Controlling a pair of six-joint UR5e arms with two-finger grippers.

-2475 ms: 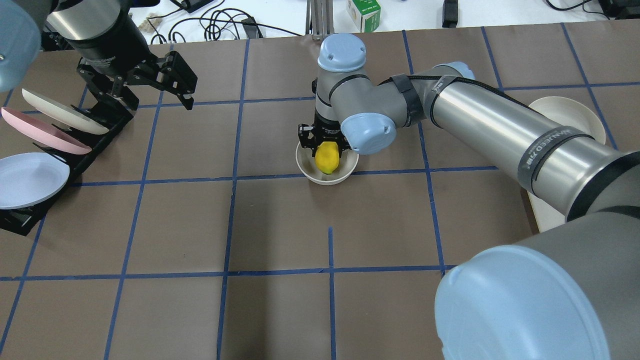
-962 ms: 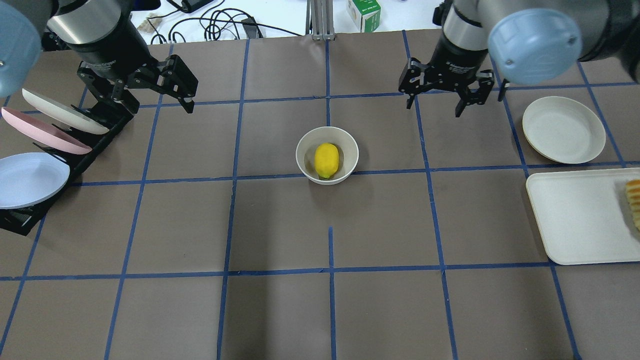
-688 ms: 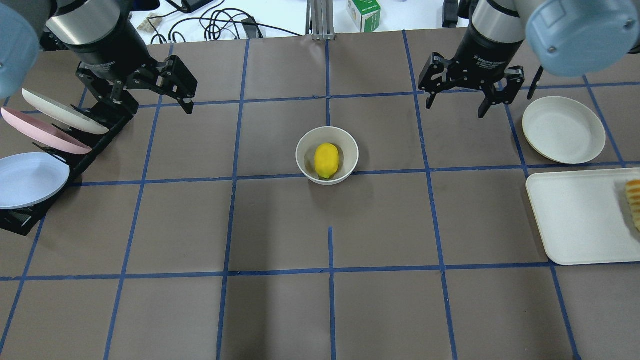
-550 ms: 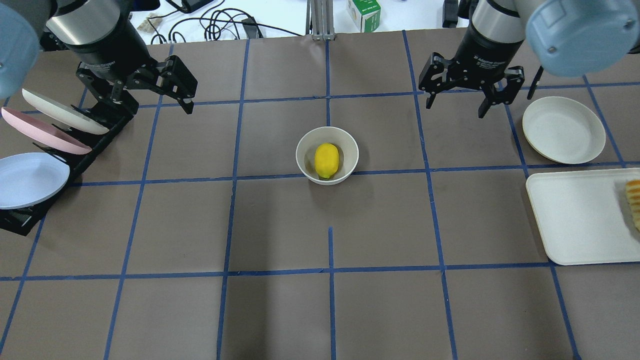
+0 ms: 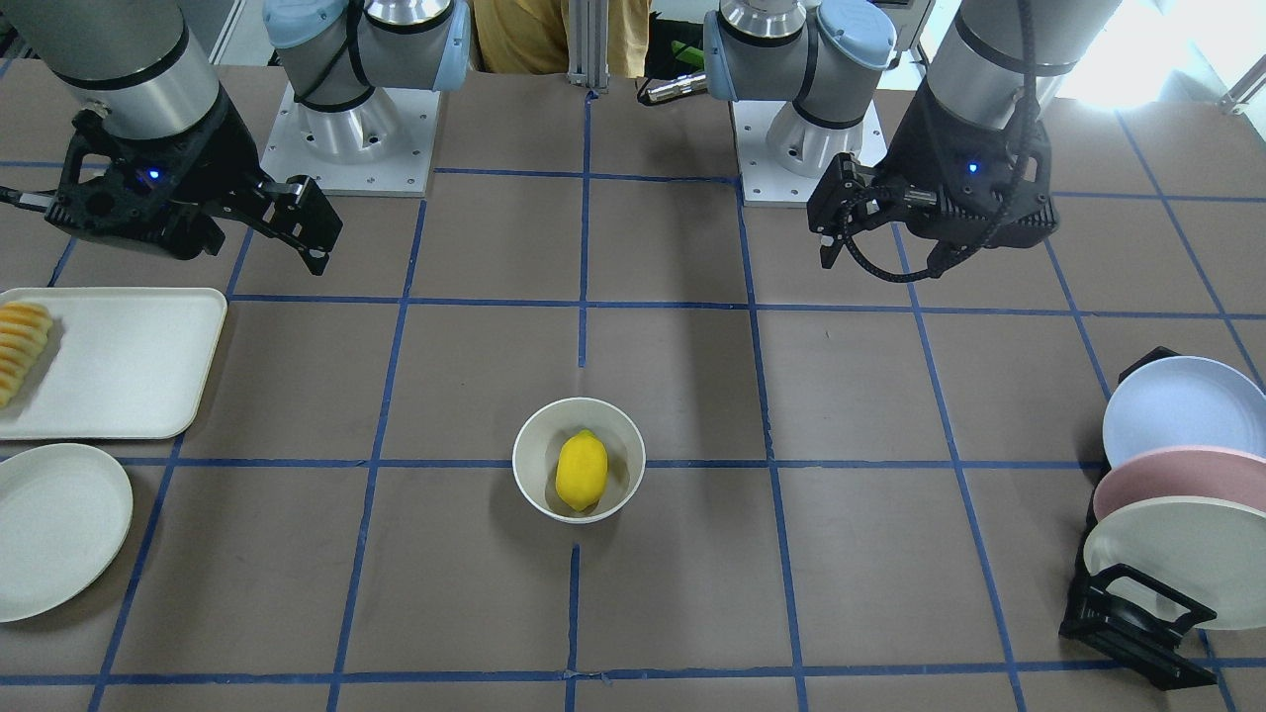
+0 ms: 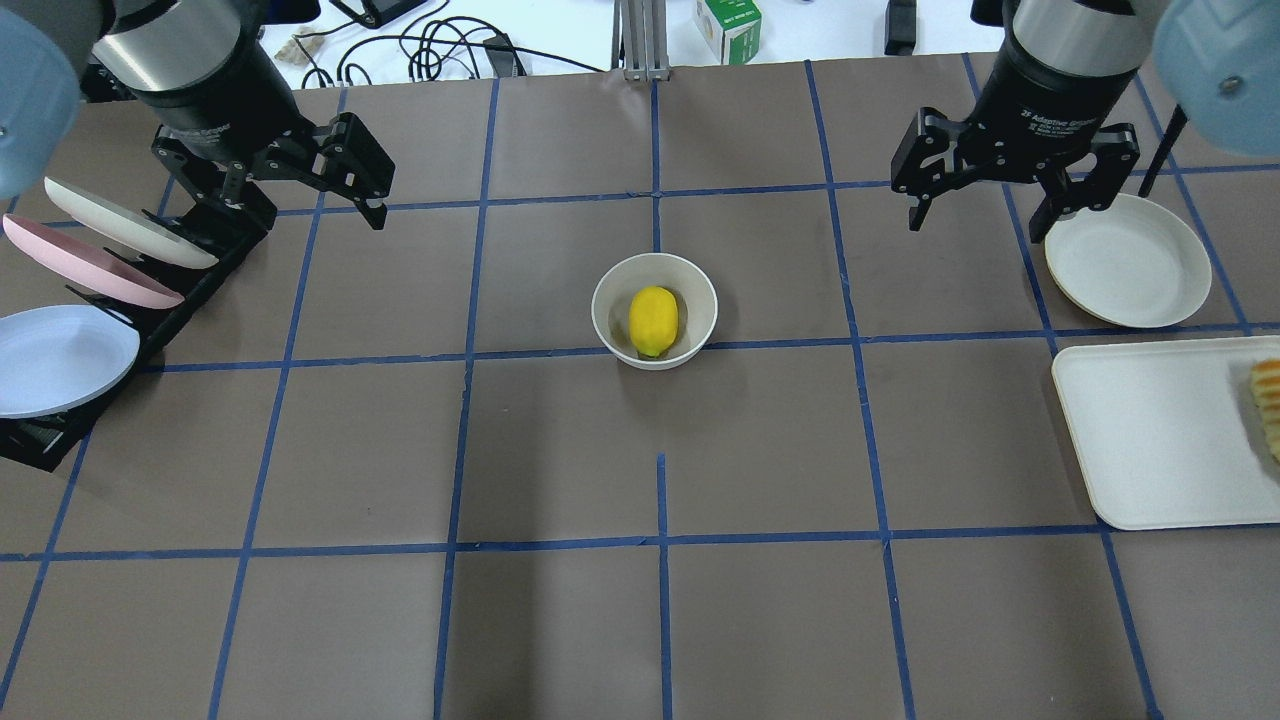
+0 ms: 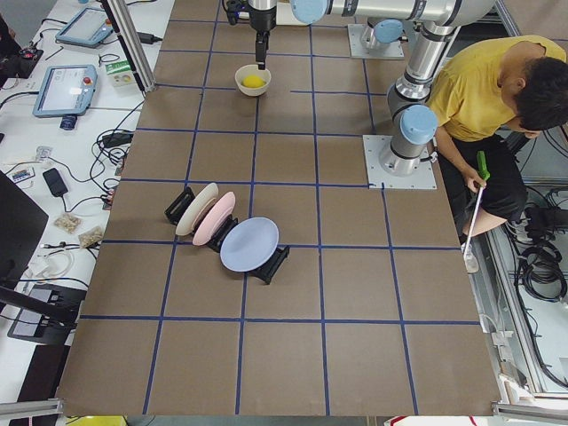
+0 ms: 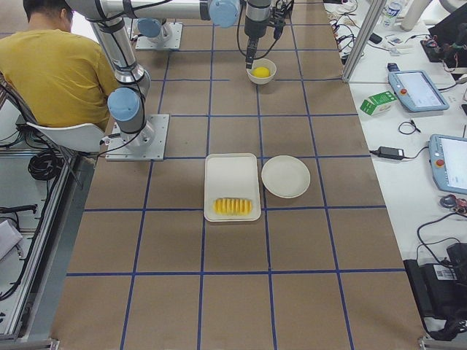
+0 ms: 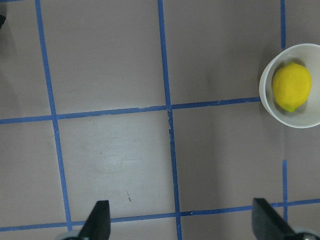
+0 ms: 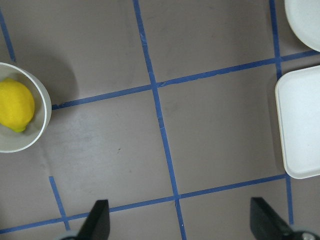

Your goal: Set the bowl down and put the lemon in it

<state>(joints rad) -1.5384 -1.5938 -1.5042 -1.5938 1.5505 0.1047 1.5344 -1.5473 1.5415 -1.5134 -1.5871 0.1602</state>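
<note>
The off-white bowl (image 6: 605,310) stands near the table's middle with the yellow lemon (image 6: 653,320) lying inside it. Both also show in the front view, the bowl (image 5: 529,460) and the lemon (image 5: 581,471). My right gripper (image 6: 982,227) is open and empty, raised well to the right of the bowl, next to the flat plate. My left gripper (image 6: 310,210) is open and empty at the far left by the plate rack. The left wrist view shows the lemon (image 9: 291,86) at its right edge. The right wrist view shows the lemon (image 10: 16,105) at its left edge.
A black rack (image 6: 170,320) with three pastel plates stands at the left edge. A shallow off-white plate (image 6: 1127,260) and a white tray (image 6: 1160,440) with a ridged yellow-brown piece (image 6: 1268,400) of bread lie at the right. A person in yellow (image 7: 479,84) sits behind the robot.
My right gripper let go of the lemon in the bowl, opened, rose and drew back to the far right. The left arm has not moved.
</note>
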